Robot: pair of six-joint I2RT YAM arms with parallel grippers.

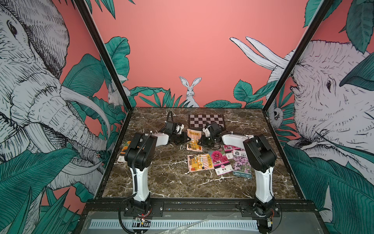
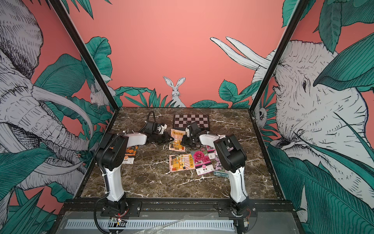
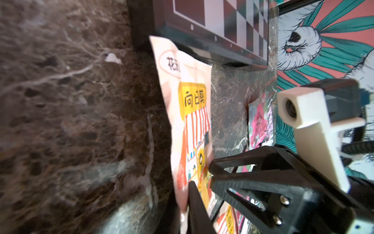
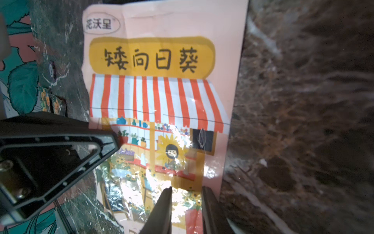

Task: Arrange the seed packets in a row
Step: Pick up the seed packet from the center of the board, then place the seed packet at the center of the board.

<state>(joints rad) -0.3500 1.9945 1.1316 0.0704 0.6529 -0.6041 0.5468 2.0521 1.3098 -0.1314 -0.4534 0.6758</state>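
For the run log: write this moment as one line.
left gripper: shut on striped shop packet | right gripper: open at same packet | packet: near chequered board | row: not yet formed

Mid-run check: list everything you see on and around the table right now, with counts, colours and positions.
raised shop packet: 1, pink with orange-striped awning, between the two grippers, just in front of the board
flat shop packet: 1, same print, lying sideways nearer the front
magenta flower packets: 2, one partly covered, right of the flat shop packet
lilac flower packet: at least 1, beside the right arm
marigold packet: at least 1, orange, left side, mostly behind the left arm
board: 1, black-and-white chequered, back centre
table: 1, brown marble
left gripper: black, shut on the raised shop packet's edge
right gripper: black, fingers apart at that packet's lower end
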